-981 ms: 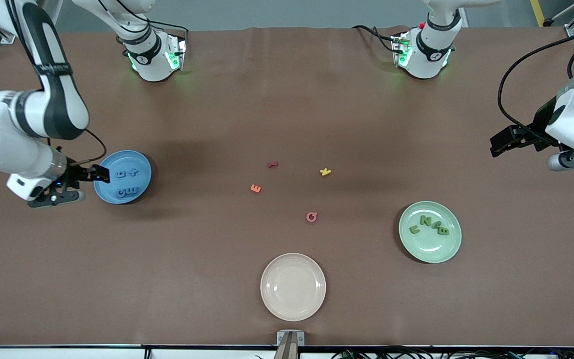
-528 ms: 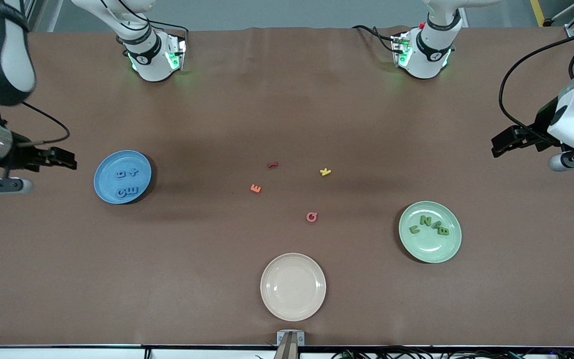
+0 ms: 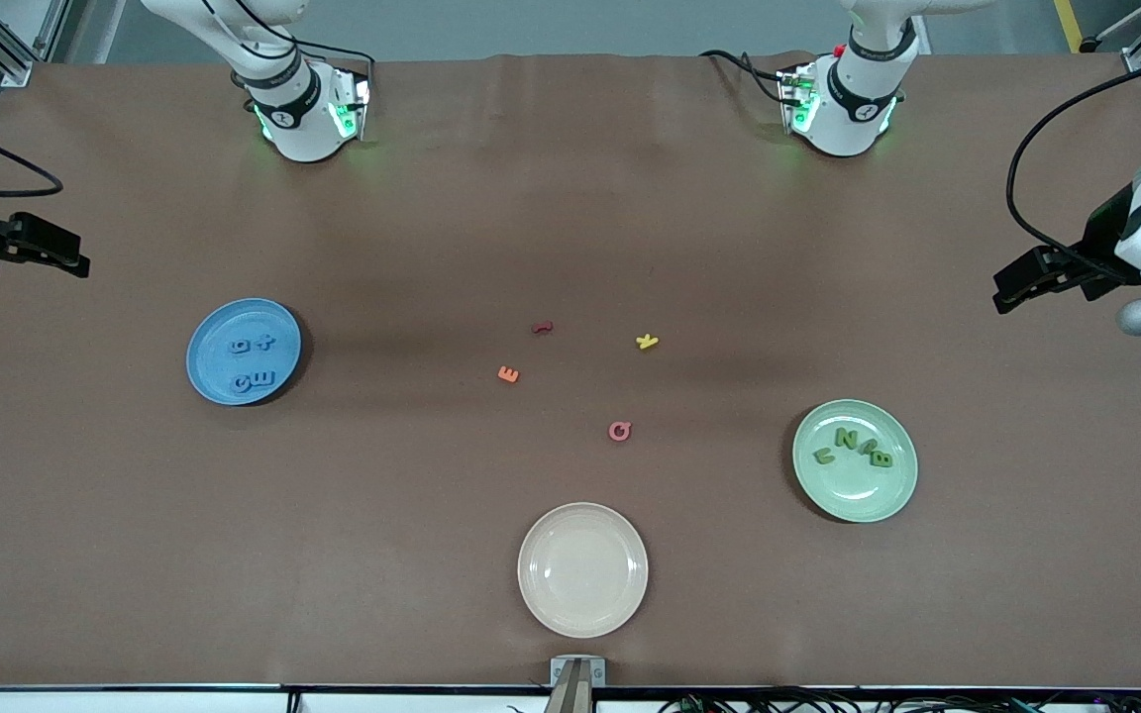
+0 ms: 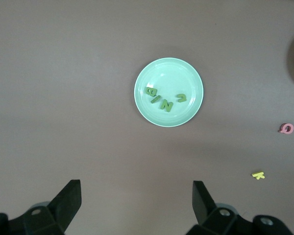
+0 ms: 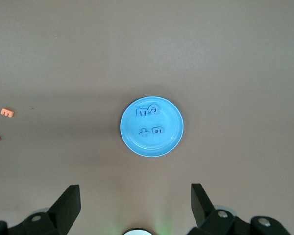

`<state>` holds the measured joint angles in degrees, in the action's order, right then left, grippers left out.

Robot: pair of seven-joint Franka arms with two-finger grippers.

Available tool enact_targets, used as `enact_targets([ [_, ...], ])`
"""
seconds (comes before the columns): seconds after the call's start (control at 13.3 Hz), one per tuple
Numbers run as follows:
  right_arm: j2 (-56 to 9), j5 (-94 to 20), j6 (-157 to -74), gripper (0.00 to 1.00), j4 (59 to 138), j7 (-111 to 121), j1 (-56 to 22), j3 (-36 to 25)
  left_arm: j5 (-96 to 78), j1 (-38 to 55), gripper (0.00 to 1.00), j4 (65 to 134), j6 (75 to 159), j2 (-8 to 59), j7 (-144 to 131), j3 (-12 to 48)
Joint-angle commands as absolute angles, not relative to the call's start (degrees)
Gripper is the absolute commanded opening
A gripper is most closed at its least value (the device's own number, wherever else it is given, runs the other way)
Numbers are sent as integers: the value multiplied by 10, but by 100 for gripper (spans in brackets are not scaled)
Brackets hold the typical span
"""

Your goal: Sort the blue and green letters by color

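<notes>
Since the four mid-blue chunky toy letters (image 3: 254, 379) already lay inside the round blue plate (image 3: 209, 342) at about nine o'clock on the table (twelve being the robots' bases), and the four green chunky toy letters (image 3: 848, 439) lay in the pale green round plate (image 3: 853, 490) at about four o'clock, the sort looked finished, so most of the risk lay in further motion. The right gripper (image 3: 65, 255) hung with its jaws spread wide and empty over the table's edge at roughly ten o'clock, and the left gripper (image 3: 1006, 295), equally wide and empty, hung at about three o'clock. If either arm swung low, a finger could have clipped a plate rim and slid the plate or tipped the small letters out. A mistaken reach was the other hazard: the orange E (image 3: 508, 374), pink Q (image 3: 619, 431), yellow K (image 3: 647, 342) and dark red piece (image 3: 542, 327) sat loose near the centre, and any of them dropped into a coloured plate would have spoiled the sort. The empty cream round plate (image 3: 582, 569) at six o'clock might also have invited a wrong placement.
</notes>
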<state>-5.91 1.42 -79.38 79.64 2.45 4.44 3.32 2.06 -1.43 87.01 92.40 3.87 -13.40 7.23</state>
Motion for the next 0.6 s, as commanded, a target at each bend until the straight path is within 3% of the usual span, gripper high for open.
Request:
enact_targets([
  [0.0,-40,12,-790,99,794,14,47,38,16,-18,100,872,921,28,-127,75],
  [0.53,30,10,-842,100,880,12,46,36,13,-17,100,872,898,28,-126,78],
])
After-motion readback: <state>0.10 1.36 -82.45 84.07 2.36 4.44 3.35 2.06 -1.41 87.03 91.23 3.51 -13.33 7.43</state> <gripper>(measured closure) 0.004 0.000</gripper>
